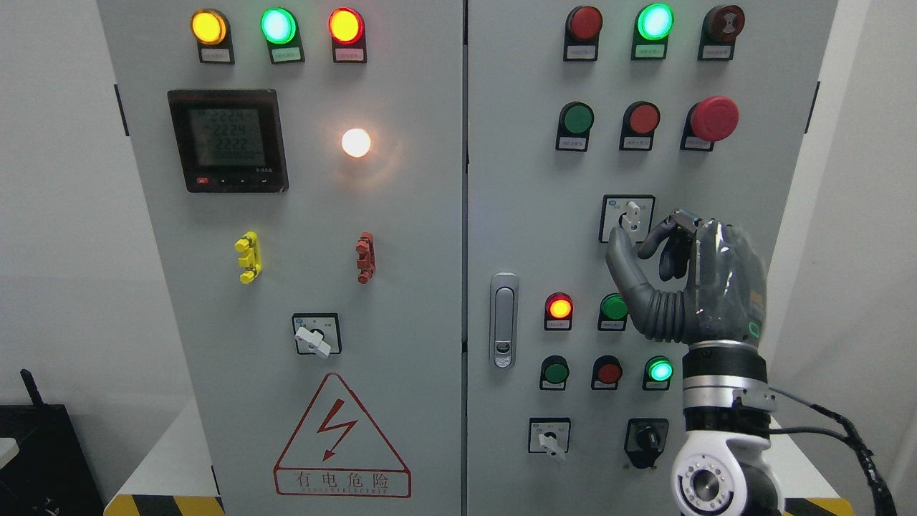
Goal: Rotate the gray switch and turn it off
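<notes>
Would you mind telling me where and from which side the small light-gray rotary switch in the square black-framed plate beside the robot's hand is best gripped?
Grip the small light-gray rotary switch by its narrow raised knob bar, pinching its two flat sides with thumb and forefinger. Come straight at the gray cabinet door from the front-right, where the right hand is. The bar stands roughly upright and proud of its plate, so its sides look open to a pinch.

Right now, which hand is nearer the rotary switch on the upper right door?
Right. The right hand is raised beside the rotary switch, thumb tip just below its knob, fingers curled close by its right. The left hand is out of view.
</notes>
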